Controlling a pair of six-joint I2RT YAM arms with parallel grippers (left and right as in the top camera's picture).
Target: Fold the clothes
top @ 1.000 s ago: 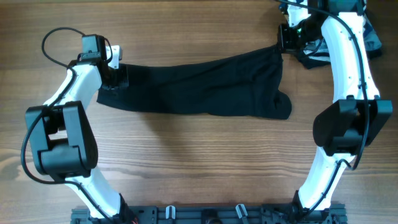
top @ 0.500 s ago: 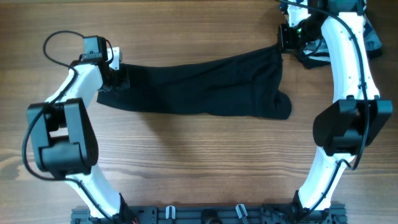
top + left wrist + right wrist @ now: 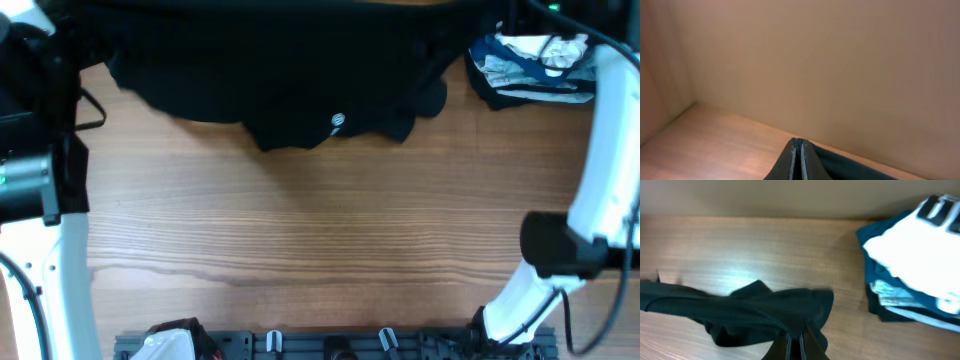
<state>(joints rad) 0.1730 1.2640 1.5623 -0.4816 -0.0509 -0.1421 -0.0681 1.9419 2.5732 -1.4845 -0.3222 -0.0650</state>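
Overhead cam: the black garment hangs in the air, spread wide left of the stack of folded clothes. Its lower edge w/ a small white logo droops toward the table. The left gripper is out of frame here, the right one is just seen at the top edge.

Left wrist cam: the left gripper is clenched, jaws pressed together w/ only a thin line btw them. Dark cloth runs out from the tips, so it is prob. grasping one end of the garment. The stack is not in this view.

Right wrist cam: the right gripper is clamped on a bunched corner of the garment, which sags to the table left of the stack, near it but apart.

Step, as I judge: the garment is held up and stretched at both ends, and the fold itself is not yet done. Next move calls for the left gripper to let go while the right keeps the garment up, later lay the cloth flat left of the stack w/o touching it, then bring one end over the other.
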